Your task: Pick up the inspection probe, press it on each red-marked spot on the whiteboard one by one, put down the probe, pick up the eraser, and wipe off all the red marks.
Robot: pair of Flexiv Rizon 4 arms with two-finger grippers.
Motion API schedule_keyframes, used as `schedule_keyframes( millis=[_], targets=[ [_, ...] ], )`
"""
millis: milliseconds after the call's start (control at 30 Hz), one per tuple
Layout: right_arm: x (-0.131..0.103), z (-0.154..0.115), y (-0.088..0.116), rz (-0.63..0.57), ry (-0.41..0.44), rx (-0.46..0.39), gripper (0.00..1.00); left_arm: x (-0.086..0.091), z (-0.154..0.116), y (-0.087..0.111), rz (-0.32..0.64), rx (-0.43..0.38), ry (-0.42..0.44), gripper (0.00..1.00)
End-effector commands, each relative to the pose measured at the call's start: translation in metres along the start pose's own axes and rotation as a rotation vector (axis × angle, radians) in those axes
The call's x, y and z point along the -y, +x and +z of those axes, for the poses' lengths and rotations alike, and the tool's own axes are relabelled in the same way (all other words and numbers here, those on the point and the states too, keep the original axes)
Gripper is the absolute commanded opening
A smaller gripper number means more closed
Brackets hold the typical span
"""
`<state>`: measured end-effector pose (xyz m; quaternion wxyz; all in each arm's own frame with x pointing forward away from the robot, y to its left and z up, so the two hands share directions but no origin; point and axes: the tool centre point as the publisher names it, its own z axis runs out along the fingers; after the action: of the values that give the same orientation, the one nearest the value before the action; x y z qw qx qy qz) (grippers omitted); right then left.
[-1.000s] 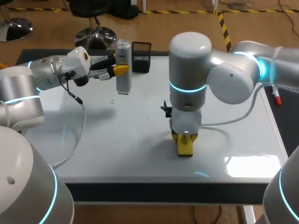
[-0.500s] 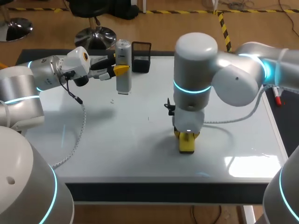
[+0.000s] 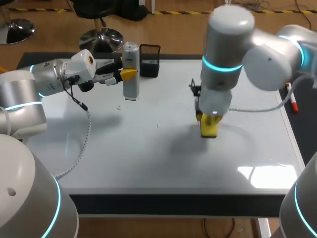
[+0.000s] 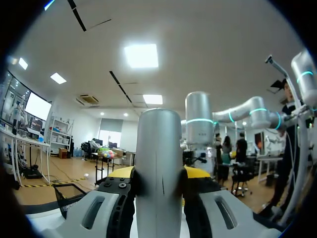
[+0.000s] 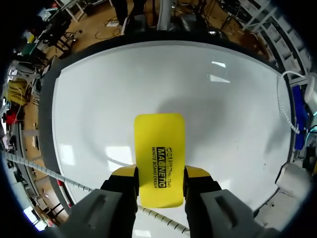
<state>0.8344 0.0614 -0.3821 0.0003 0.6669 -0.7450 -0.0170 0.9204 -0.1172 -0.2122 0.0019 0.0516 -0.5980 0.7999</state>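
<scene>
The silver cylindrical probe (image 3: pixel 131 69) is upright in the air above the whiteboard (image 3: pixel 124 158), and my left gripper (image 3: pixel 122 75) is shut on it from the side. In the left wrist view the probe (image 4: pixel 158 163) fills the space between the yellow tips of that gripper (image 4: pixel 159 174). My right gripper (image 3: pixel 208 119) points down at the board's right half, shut on the yellow eraser (image 3: pixel 209 127), whose face is clear of the board. In the right wrist view the eraser (image 5: pixel 159 153) juts out ahead of the gripper (image 5: pixel 160 172). I see no red marks on the board.
A black mesh holder (image 3: pixel 149 60) stands at the board's back edge, just right of the probe. A red marker (image 3: pixel 293 102) lies off the board's right side. The left arm's coiled cable (image 3: pixel 84 134) hangs over the board's left part.
My right arm has lifted the eraser and carried it to the right and toward the back of the board. The left arm and the probe have stayed where they were.
</scene>
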Motion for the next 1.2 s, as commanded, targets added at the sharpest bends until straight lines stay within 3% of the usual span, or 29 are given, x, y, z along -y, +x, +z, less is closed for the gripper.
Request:
schedule_keyframes(
  millis=[33, 500, 867, 1200],
  targets=[
    [0.033, -0.006, 0.017, -0.029, -0.044, 0.026, 0.0, 0.0, 0.001, 0.0, 0.002, 0.001, 0.001, 0.0],
    [0.127, -0.027, 0.026, -0.115, -0.009, -0.014, 0.0, 0.0, 0.001, 0.0, 0.002, 0.001, 0.001, 0.0],
    [0.195, -0.025, 0.037, -0.18, -0.004, 0.004, 0.0, 0.0, 0.001, 0.0, 0.002, 0.001, 0.001, 0.0],
    [0.237, -0.032, 0.033, -0.183, 0.01, -0.014, 0.0, 0.0, 0.001, 0.0, 0.002, 0.001, 0.001, 0.0]
  ],
)
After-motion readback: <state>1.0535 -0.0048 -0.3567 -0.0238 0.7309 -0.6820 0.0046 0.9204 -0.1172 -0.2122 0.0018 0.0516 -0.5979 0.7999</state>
